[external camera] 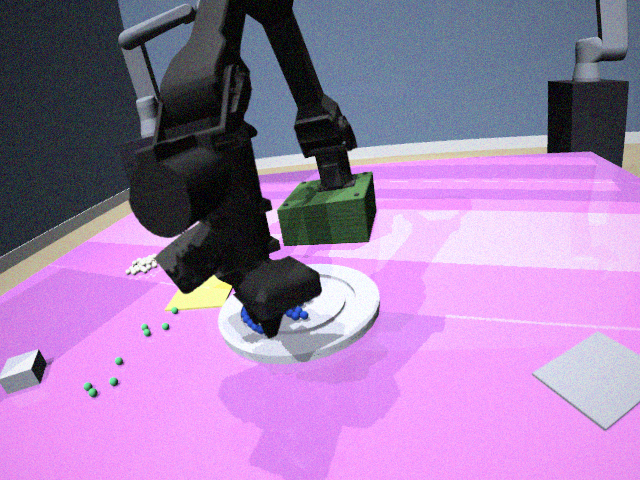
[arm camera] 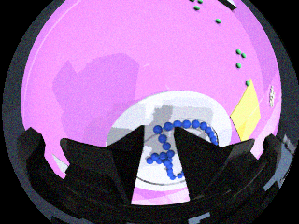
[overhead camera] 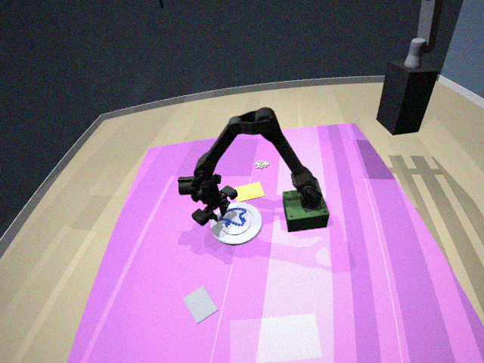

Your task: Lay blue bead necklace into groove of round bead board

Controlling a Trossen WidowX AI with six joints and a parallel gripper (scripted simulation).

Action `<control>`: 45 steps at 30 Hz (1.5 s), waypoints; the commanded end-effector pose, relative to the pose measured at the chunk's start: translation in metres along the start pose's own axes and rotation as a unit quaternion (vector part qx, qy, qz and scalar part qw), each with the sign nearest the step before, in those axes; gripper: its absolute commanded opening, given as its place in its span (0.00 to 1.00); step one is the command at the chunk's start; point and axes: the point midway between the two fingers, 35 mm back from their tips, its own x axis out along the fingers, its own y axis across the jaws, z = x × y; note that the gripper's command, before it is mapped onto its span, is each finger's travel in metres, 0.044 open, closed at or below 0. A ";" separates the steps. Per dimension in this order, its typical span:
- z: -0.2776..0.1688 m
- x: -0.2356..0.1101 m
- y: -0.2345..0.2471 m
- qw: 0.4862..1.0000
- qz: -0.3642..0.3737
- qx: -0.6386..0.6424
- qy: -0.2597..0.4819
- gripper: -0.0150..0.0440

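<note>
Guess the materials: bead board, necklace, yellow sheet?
Round bead board: looks like rigid pale plastic or glazed ceramic, smooth, with soft highlights. Blue bead necklace: small, round, uniform beads, probably plastic or glass; the finish is too small to judge. Yellow sheet: flat, matte, thin, likely paper or card.

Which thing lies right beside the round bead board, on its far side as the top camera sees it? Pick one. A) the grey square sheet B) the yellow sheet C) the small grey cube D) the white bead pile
B: the yellow sheet lies just off the rim of the round bead board, while the others sit well away.
</note>
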 end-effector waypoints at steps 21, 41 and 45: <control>0.000 -0.005 0.000 1.000 -0.002 0.002 0.002 1.00; -0.048 -0.034 -0.067 0.859 -0.002 -0.511 0.006 0.46; -0.055 -0.036 -0.075 0.822 -0.002 -0.570 0.006 0.46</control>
